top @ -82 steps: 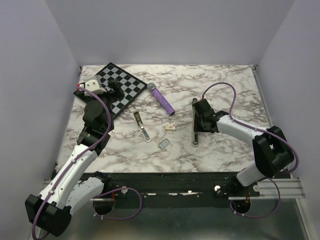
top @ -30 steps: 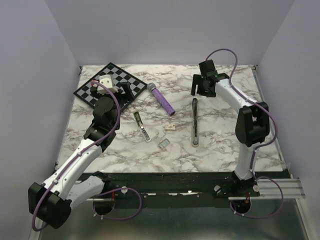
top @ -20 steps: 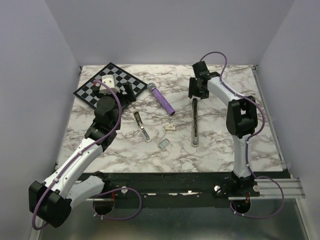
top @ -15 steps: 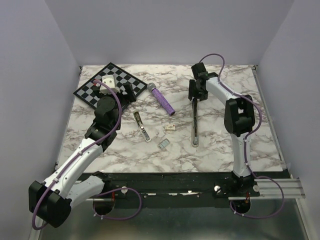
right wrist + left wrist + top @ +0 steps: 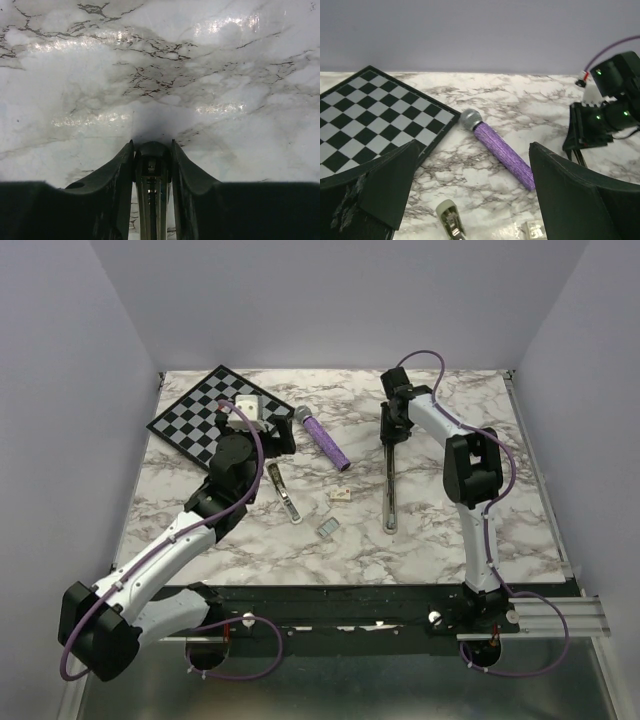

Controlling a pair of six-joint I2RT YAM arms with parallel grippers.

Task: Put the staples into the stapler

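Right gripper (image 5: 152, 144): is pinching the far end of the stapler (image 5: 389, 485), with one finger (image 5: 117, 175) running down each side and both seeming to be touching it (no gap is showing in the wrist view).
Left gripper (image 5: 272, 432): is hanging fully spread and empty, well to the left of the stapler's far end, beside the chessboard (image 5: 200, 410).
Stapler: is lying stretched out long and flat on the table (image 5: 480, 530), running from far to near. I cannot tell whether its magazine is standing open.
Staples (image 5: 327, 527): are lying loose on the table to the left of the stapler's near end, touching neither it nor either gripper.
Cream box (image 5: 343, 494): is sitting left of the stapler's middle, just beyond the staples.
Silver stapler (image 5: 285, 492): is lying further left of the stapler than the box, with nothing touching it.
Purple mic (image 5: 323, 440): is lying aslant to the left of the stapler's far end, between it and the left gripper.
Done: judging by how things are lying, only a hold on the stapler is being taken, and nothing is going in yet.
Left: nearly everything is waiting. The staples are needing to be picked up, brought across to the stapler, fed into its channel and shut in (probably work for the free left gripper, it being the nearer).
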